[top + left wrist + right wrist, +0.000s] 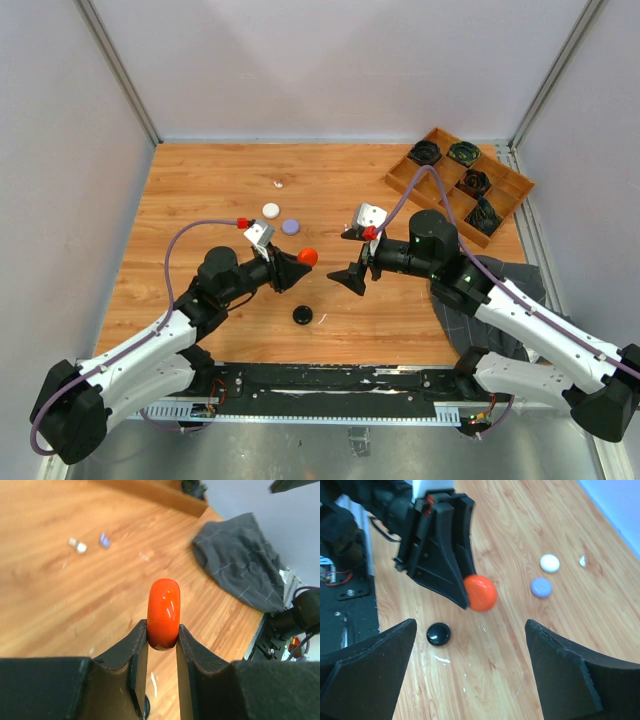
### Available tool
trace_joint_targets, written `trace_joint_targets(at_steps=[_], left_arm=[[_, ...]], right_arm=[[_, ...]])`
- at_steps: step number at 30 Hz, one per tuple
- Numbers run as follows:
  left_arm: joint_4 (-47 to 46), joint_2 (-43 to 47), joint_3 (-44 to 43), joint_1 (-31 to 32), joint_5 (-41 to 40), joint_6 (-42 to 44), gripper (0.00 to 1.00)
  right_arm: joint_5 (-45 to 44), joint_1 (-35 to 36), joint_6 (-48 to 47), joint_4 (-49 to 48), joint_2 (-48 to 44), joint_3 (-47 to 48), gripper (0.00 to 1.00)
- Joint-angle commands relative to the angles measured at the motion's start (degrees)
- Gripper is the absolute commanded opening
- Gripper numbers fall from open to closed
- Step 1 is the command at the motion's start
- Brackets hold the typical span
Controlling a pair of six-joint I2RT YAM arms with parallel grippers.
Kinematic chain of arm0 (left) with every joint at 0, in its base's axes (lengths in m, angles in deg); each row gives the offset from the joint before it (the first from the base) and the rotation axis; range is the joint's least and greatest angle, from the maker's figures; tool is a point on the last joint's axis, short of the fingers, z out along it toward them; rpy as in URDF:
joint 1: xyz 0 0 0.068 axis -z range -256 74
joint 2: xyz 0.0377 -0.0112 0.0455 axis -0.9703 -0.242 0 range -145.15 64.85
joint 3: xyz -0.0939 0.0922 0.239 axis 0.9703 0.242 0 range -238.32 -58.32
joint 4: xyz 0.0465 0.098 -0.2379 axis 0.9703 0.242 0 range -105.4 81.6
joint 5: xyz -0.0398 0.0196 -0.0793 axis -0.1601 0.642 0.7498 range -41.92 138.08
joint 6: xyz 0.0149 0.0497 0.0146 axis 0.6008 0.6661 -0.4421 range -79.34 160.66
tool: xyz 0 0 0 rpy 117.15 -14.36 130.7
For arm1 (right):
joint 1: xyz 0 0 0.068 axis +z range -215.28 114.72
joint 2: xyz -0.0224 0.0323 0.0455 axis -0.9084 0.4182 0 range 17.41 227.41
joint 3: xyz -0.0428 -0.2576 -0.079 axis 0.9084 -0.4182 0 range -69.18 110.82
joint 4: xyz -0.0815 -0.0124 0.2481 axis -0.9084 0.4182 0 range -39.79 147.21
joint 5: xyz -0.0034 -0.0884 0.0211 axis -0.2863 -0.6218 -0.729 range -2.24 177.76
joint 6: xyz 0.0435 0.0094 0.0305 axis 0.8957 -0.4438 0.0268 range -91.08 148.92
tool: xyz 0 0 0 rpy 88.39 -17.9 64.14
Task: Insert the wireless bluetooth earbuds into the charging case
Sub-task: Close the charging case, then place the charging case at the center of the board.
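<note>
My left gripper is shut on a red-orange round charging case, closed, held on edge above the table; it also shows in the top view and the right wrist view. My right gripper is open and empty, jaws wide apart, facing the left gripper just right of the case. A tiny white earbud and a pale purple one lie on the wood in the left wrist view. Another tiny white bud lies at the back. Red-orange and black buds are not visible.
A white puck and a purple puck lie behind the grippers. A black puck lies in front. A wooden tray with black coiled bundles stands back right. A grey cloth lies at the right.
</note>
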Motion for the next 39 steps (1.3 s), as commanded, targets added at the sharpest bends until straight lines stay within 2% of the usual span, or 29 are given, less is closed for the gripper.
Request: trace_joint_targets(at_steps=[1, 9, 16, 21, 27, 36, 39], left_arm=[[19.72, 2.87, -2.17, 0.03, -9.07, -9.01, 0.00], [36.17, 5.32, -1.66, 0.03, -12.80, -22.02, 0.00], [42.60, 5.57, 1.64, 0.03, -12.31, -32.02, 0.02], [41.77, 2.94, 3.75, 0.03, -11.47, -34.21, 0.07], [36.41, -2.55, 4.55, 0.03, -8.22, -34.78, 0.14], [32.62, -5.58, 5.41, 0.27, -6.56, -36.34, 0.35], [34.30, -5.48, 5.06, 0.29, -7.30, -36.39, 0.43]], right_arm=[[-9.96, -0.04, 2.11, -2.03, -0.59, -3.36, 0.92], [-15.44, -0.08, 5.03, -5.74, -1.35, -9.65, 0.95], [-17.91, -0.11, 5.53, -7.46, -2.48, -12.74, 0.96], [-16.95, -0.11, 6.14, -8.64, -3.45, -13.94, 0.96], [-16.31, -0.10, 6.30, -8.96, -5.12, -14.56, 0.96], [-15.74, -0.09, 6.70, -9.85, -6.23, -15.17, 0.96], [-16.16, -0.09, 6.95, -10.01, -6.74, -15.33, 0.96]])
